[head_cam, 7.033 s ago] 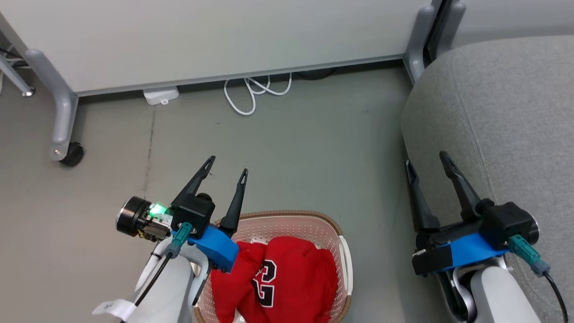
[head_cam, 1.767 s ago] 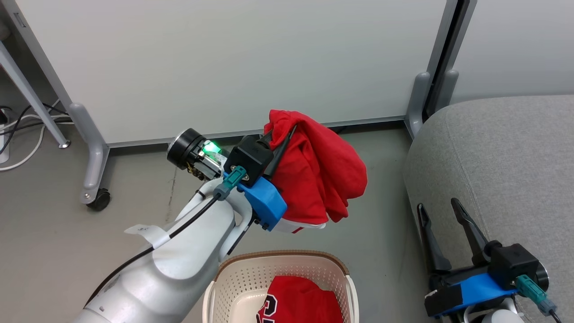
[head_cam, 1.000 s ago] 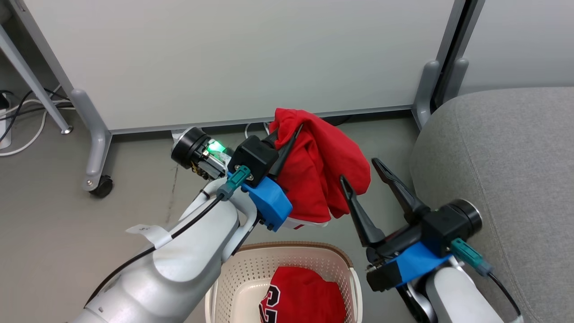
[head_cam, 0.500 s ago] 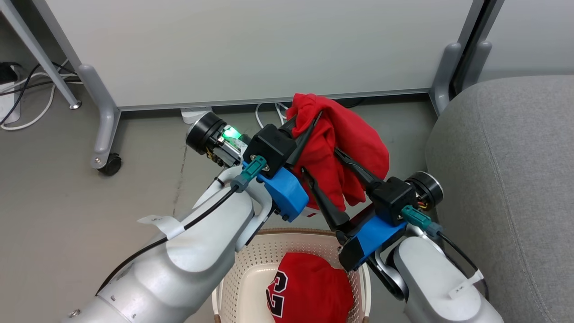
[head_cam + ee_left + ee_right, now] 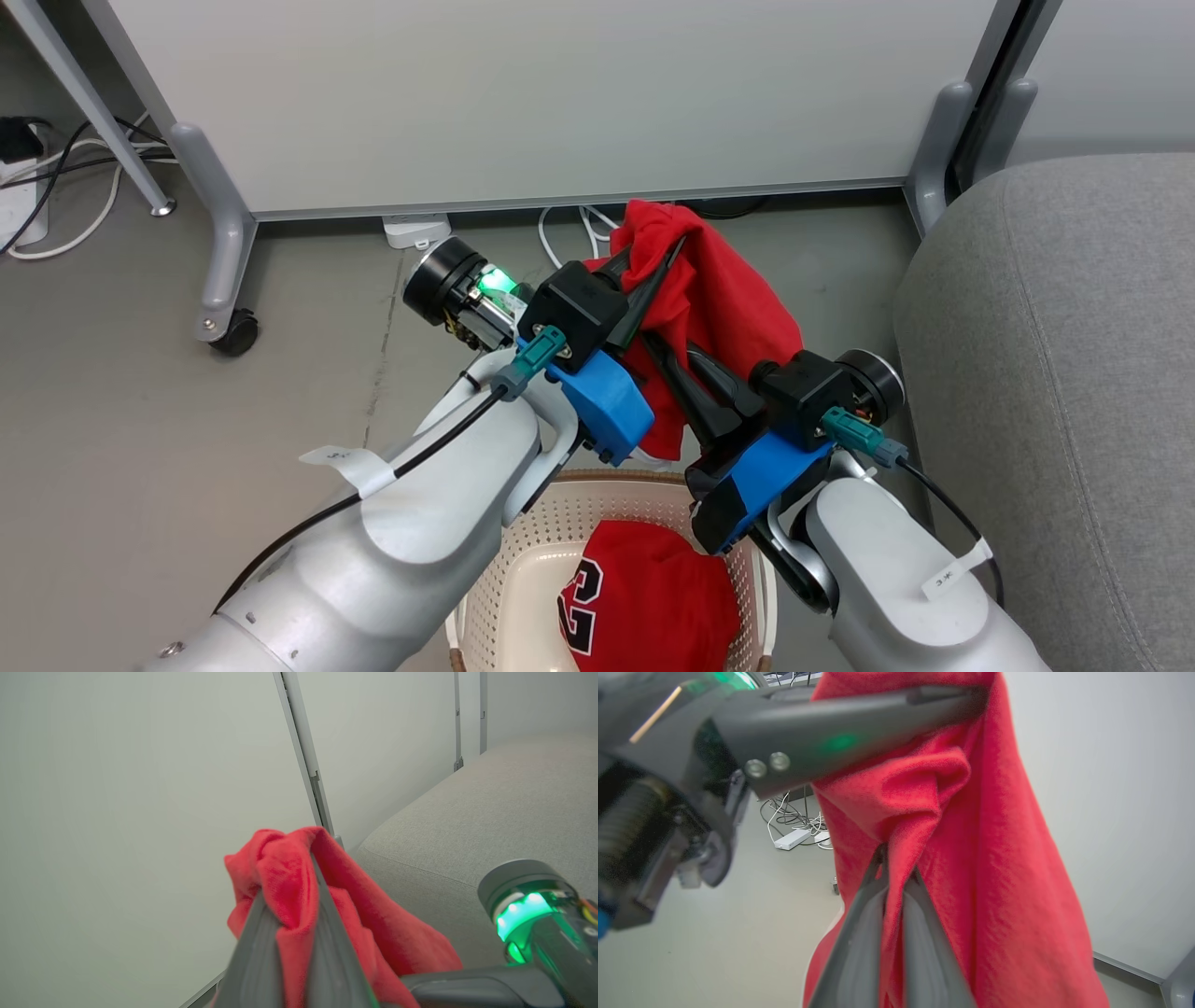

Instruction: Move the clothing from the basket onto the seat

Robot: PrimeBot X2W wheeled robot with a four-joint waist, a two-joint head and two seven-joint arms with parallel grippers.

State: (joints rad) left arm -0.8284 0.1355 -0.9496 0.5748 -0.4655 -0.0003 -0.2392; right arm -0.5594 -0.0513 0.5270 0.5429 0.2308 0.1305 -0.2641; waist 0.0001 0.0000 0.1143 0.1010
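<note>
- Two long-fingered dark grippers share one bright red soft fabric garment (image 5: 724, 299), which hangs in the air above the basket. The left gripper (image 5: 653, 257) is clamped tight on its top fold. The right gripper (image 5: 674, 345) is pinched closed on a lower fold, at 5 o'clock of that grip
- One more bright red garment with black-and-white lettering (image 5: 653, 602) lies in the cream-white perforated plastic laundry basket with a brown rim (image 5: 551, 532), at 6 o'clock of the head view
- Step in hand, as judged: handing the first garment over to the right gripper. Neither garment rests yet on the large grey fabric-upholstered sofa (image 5: 1055, 355) at 3 o'clock
- Next move calls for the left gripper to let go, then the right arm to swing toward 3 o'clock, with the hanging hem kept above the sofa's rounded edge, then release over the cushion. The loose tail could catch the basket rim
- Surface: smooth grey floor (image 5: 140, 448) with one dark hairline mark
- Room: white partition panels (image 5: 560, 93) on grey castered legs at 12 o'clock, with white cables (image 5: 560, 229) and a white power strip (image 5: 415, 229) at their foot
</note>
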